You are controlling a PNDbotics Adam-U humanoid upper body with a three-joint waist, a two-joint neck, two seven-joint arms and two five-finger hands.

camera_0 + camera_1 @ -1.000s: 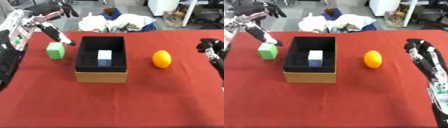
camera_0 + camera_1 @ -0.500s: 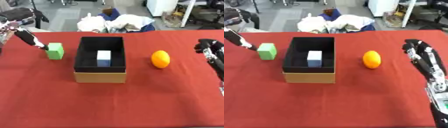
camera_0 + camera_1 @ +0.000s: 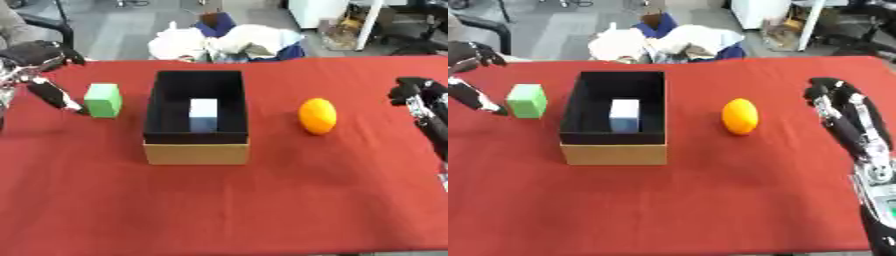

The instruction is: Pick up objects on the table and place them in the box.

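The green block [image 3: 103, 100] sits left of the box [image 3: 196, 153], and the left hand [image 3: 45, 75] is just beyond it — open, a thumb tip beside the block, holding nothing. The orange [image 3: 318, 116] lies right of the box, nearer the right hand [image 3: 843, 112], open and empty.

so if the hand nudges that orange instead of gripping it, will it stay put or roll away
The orange looks round, like a ball, so a nudge would probably roll it. It sits alone on the flat red table with nothing beside it to stop it. Its skin looks smooth, so the fingers may slip unless they curl well around it.
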